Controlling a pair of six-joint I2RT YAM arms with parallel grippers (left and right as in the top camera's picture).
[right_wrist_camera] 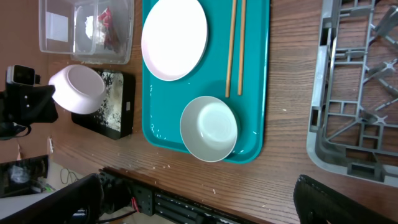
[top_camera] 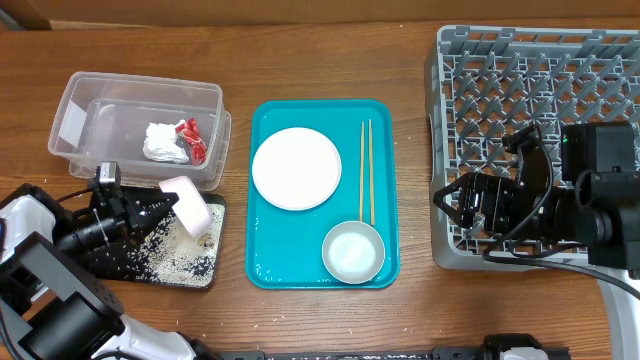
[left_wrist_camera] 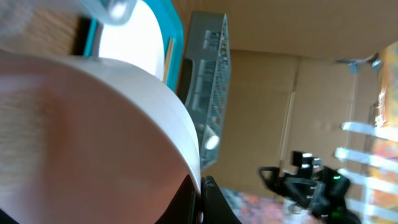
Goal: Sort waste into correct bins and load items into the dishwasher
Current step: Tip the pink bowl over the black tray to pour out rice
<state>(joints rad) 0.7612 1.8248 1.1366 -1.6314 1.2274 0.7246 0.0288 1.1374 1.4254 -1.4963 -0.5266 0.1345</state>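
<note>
Near the worktop's left front corner, the left claw [top_camera: 168,207] clamps the tilted pink bowl [top_camera: 190,206] over the black tray [top_camera: 100,263]. The right claw [top_camera: 452,205] stands apart.

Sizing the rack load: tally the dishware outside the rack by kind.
Plates: 1, the white plate
Bowls: 2, the white bowl and the pinkish bowl
Chopsticks: 2
Total: 5

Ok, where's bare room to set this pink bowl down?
Bare wood between the teal tray and the dish rack is free, so is the tray's corner left of the white bowl, below the plate. Crowded: the rice-strewn black tray and the clear tub.
</note>
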